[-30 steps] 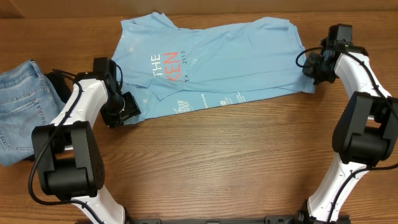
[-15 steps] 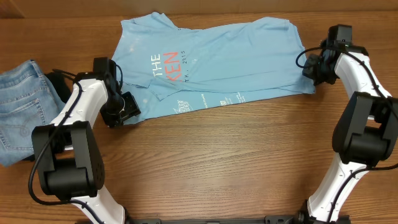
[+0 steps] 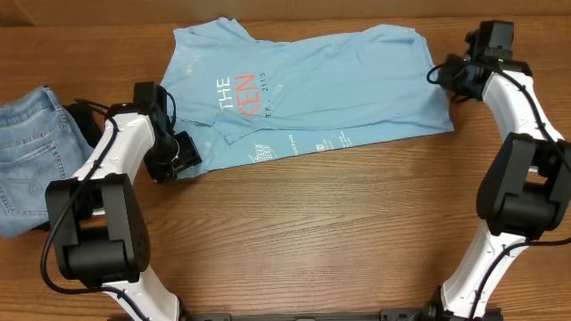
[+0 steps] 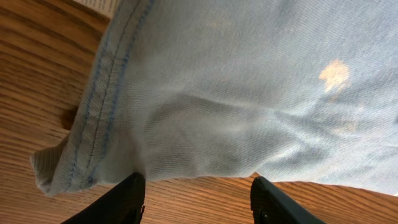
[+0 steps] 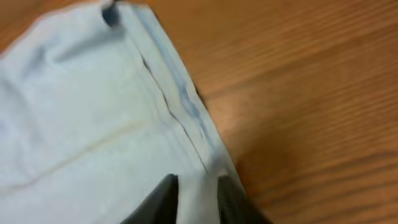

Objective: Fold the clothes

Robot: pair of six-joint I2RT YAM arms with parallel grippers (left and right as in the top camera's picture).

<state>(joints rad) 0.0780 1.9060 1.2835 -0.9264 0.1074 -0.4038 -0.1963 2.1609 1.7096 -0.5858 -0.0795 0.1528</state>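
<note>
The light sky-blue T-shirt (image 3: 312,85) lies spread across the far side of the table, with white and orange-red lettering at its left part. My left gripper (image 3: 176,153) is at the shirt's near-left corner. In the left wrist view it (image 4: 196,190) is open and empty, and the stitched hem (image 4: 99,112) lies just ahead of its fingertips. My right gripper (image 3: 452,76) is at the shirt's right edge. In the right wrist view its fingers (image 5: 196,190) stand a narrow gap apart above the hem (image 5: 180,106), and the view is blurred.
Faded blue jeans (image 3: 27,152) lie at the left table edge, with a dark garment (image 3: 82,118) beside them behind my left arm. Bare wood table (image 3: 312,232) spans the near half. Both arm bases stand at the near corners.
My right gripper has moved toward the far side along the shirt's right edge, and the edge now lies flat. The left arm has not moved.
</note>
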